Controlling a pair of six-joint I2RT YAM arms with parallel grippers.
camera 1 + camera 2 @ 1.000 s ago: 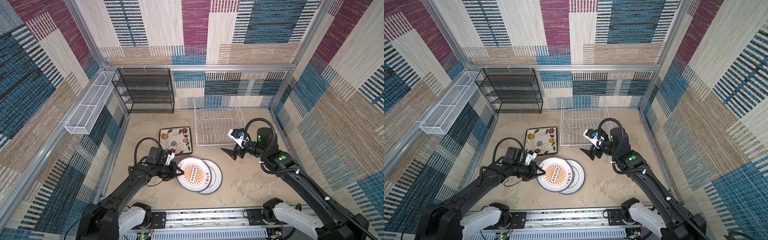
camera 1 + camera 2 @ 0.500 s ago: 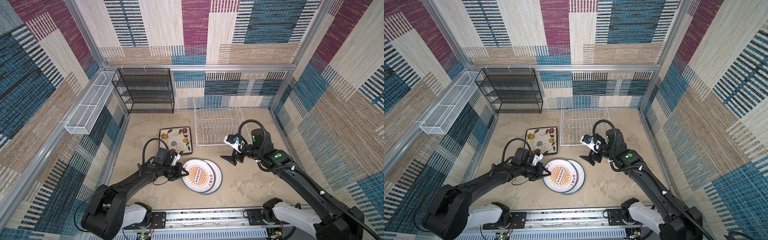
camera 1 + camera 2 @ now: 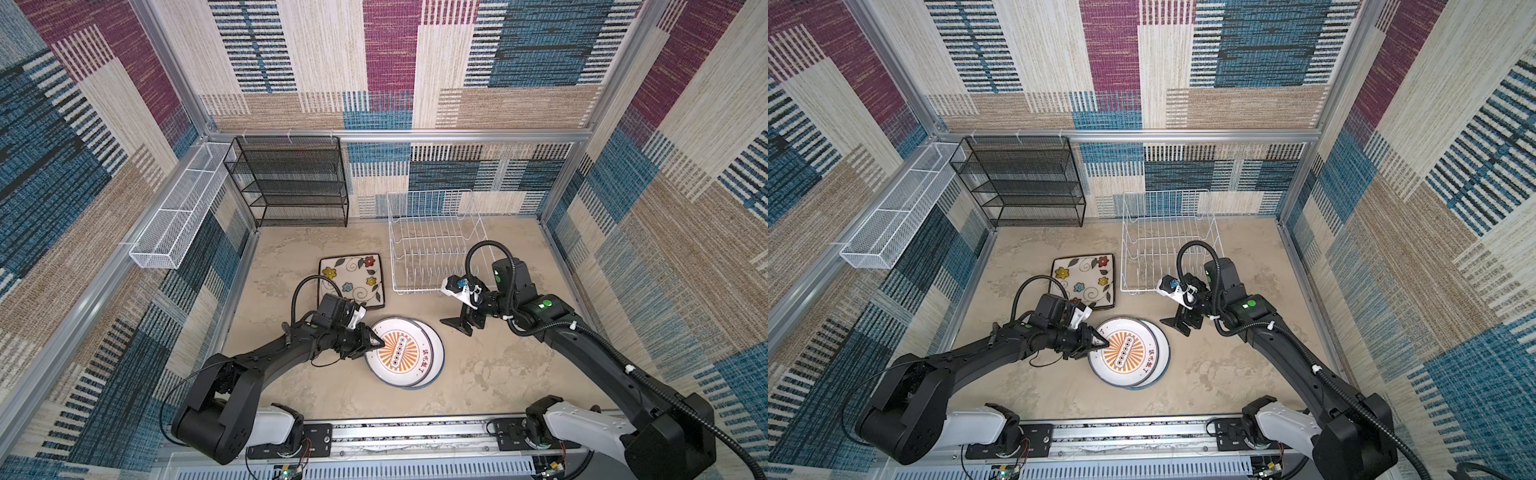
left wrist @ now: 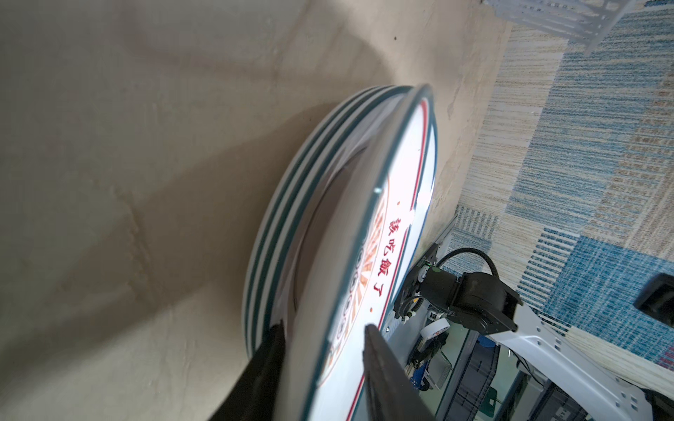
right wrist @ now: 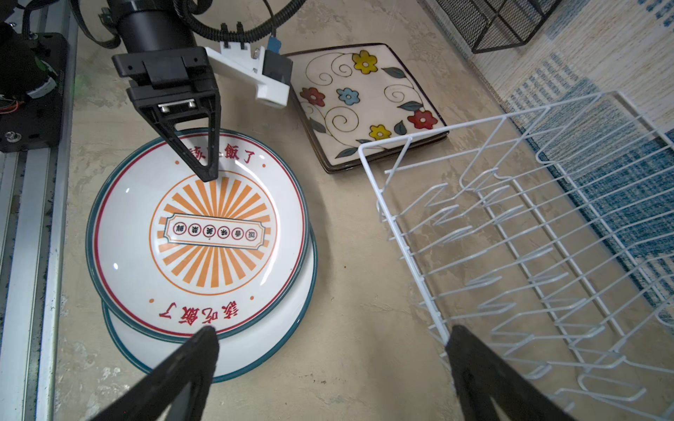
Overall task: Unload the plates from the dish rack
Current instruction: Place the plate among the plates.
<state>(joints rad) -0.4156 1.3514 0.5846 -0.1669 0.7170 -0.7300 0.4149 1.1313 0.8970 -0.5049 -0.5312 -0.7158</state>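
Several round white plates (image 3: pixel 401 353) (image 3: pixel 1128 353) with orange sunburst centres lie stacked on the floor, the top one offset toward the left arm. My left gripper (image 3: pixel 380 343) (image 3: pixel 1105 343) (image 4: pixel 324 328) is open, its jaws straddling that top plate's (image 4: pixel 364 218) rim, one under, one over the face. Square flowered plates (image 3: pixel 353 279) (image 5: pixel 368 105) are stacked beside the white dish rack (image 3: pixel 432 192) (image 3: pixel 1167 192) (image 5: pixel 361 148), which holds no plate. My right gripper (image 3: pixel 461 326) (image 5: pixel 332 333) is open and empty over bare floor between the round plates (image 5: pixel 204 233) and the rack.
A black mesh shelf unit (image 3: pixel 291 183) stands against the back wall. A long white mesh basket (image 3: pixel 178 216) hangs on the left wall. Patterned walls close in on three sides, and a metal rail (image 3: pixel 395 432) runs along the front.
My left gripper carried the round plate to the right, set it on the stack, and its jaws have parted. My right gripper drifted a little toward the front, still open.
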